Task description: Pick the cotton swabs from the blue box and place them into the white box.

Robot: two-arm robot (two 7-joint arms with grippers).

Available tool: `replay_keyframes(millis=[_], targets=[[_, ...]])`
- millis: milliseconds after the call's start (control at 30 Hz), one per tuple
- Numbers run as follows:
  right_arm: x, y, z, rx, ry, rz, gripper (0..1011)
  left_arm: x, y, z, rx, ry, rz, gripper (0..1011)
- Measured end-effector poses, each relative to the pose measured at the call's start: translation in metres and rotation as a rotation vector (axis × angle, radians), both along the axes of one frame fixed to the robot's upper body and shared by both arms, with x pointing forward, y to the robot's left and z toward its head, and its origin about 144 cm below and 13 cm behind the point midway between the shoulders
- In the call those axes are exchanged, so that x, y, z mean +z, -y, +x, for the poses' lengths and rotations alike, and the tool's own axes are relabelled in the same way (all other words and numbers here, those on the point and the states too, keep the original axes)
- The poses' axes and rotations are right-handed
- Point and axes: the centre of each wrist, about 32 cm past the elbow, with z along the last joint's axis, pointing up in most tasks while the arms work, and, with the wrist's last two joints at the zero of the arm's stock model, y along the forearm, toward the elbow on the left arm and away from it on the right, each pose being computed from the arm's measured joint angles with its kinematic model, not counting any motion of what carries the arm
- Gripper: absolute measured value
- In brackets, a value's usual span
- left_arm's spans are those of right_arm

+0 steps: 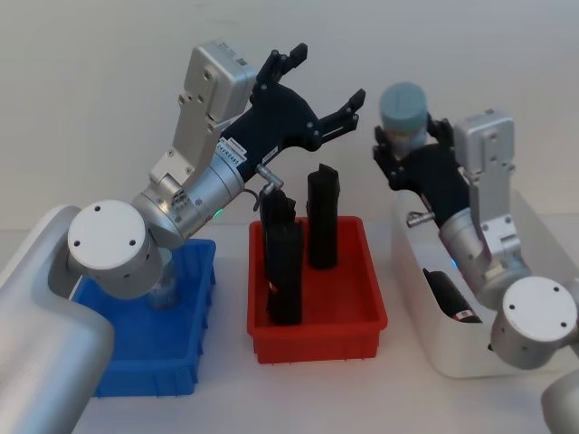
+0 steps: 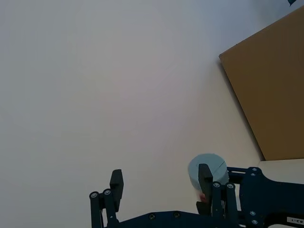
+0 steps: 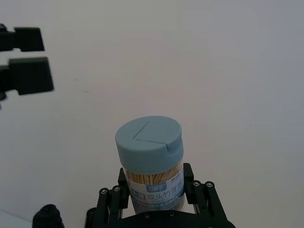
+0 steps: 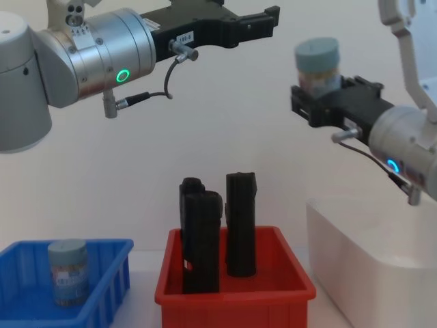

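Note:
My right gripper (image 1: 409,136) is shut on a cotton swab tub (image 1: 403,110) with a pale grey-blue lid, held upright high above the far end of the white box (image 1: 425,307). In the right wrist view the tub (image 3: 149,156) stands between the fingers (image 3: 124,183). My left gripper (image 1: 324,80) is open and empty, raised above and beyond the red bin. Another cotton swab tub (image 4: 68,272) stands in the blue box (image 4: 113,273) at the left, partly hidden by my left arm in the head view. The left wrist view shows the held tub (image 2: 206,166) beyond its open fingers (image 2: 116,183).
A red bin (image 1: 317,348) sits between the blue and white boxes, with three tall black blocks (image 1: 283,262) standing in it. A dark object (image 1: 452,298) lies inside the white box. A brown board (image 2: 266,85) lies farther off.

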Motion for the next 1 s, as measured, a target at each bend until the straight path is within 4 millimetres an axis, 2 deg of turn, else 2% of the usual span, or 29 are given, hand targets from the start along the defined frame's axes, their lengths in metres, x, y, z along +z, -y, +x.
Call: replay_keyframes(millis=[467,1000], targets=[[-0.017,0.022,-0.007,-0.197,-0.151,0.043,650,0.0,0.0,0.0,0.0,0.0,0.0,1004],[-0.014,0.037,0.002,-0.287,-0.383,0.041,650,0.0,0.0,0.0,0.0,0.0,0.0,1004]])
